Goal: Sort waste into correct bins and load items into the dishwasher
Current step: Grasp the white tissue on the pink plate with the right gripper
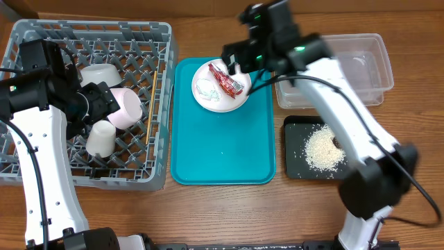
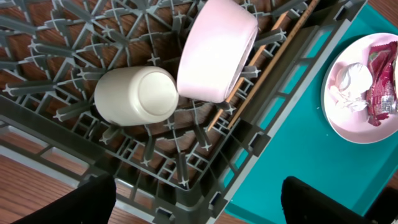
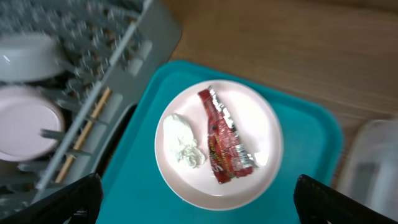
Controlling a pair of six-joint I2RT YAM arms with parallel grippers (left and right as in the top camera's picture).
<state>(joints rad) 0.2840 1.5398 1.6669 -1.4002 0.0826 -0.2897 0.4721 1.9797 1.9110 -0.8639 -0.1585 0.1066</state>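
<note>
Plate (image 1: 222,103): on teal tray (image 1: 222,156), holding red wrapper (image 1: 227,82) and paper wad (image 1: 207,87)
Dish rack (image 1: 90,182): pink bowl (image 1: 125,108), white cup (image 1: 102,138) and chopsticks (image 1: 148,112) inside
Rice (image 1: 325,148): in black tray (image 1: 294,137), near clear tub (image 1: 347,69)
Left gripper (image 2: 206,198): wide, empty, over dish rack
Right gripper (image 3: 199,202): wide, empty, above plate

The rack (image 1: 90,31) lies left, the tray (image 1: 222,153) in the middle. The tub (image 1: 378,55) lies far right, and the shallow bin (image 1: 295,163) nearer holds rice (image 1: 324,149). The plate (image 1: 229,104) sits on the tray's far end, with the wad (image 1: 207,87) left of the wrapper (image 1: 227,82). In the rack, the cup (image 1: 101,139) is nearest, the bowl (image 1: 126,107) behind it, the far bowl (image 1: 104,73) beyond, and the chopsticks (image 2: 271,59) right.
</note>
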